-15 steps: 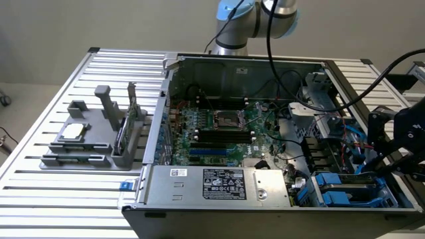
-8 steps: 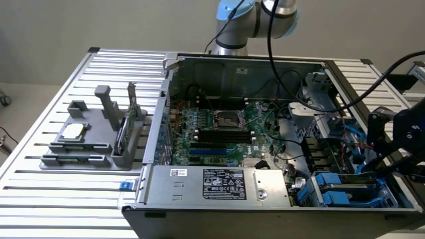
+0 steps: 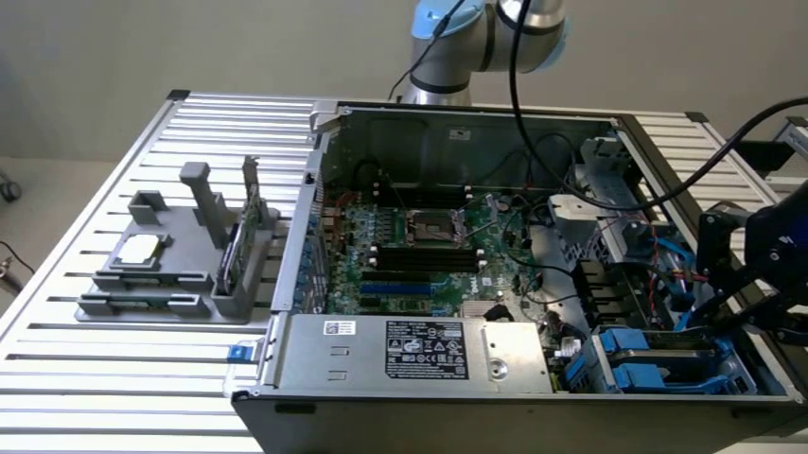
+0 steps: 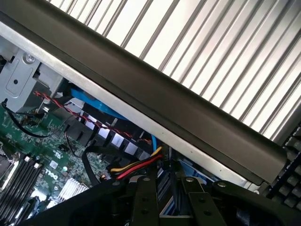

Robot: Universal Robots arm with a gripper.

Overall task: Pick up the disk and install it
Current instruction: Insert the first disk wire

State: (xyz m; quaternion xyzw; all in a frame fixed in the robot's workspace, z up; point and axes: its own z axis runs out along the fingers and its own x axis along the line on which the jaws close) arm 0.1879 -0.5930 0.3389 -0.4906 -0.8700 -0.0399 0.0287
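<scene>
- Gripper (image 3: 759,263) is hovering at the computer case's (image 3: 505,421) three o'clock edge; I cannot tell whether it is clamping anything.
- Blue-framed disk (image 3: 657,354) is lying in the five o'clock bay; the install stage seems underway.
- Moving here is demanding clearance from the cables (image 3: 669,274).

The motherboard (image 4: 44,155) bears white lettering that seems to read "DELL"; the power supply's label (image 3: 427,348) is illegible.

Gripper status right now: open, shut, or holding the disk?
End effector: partly open; it hangs over the blue drive bays at the computer case's corner on the exterior view's right, and no grip on the disk is visible.
</scene>
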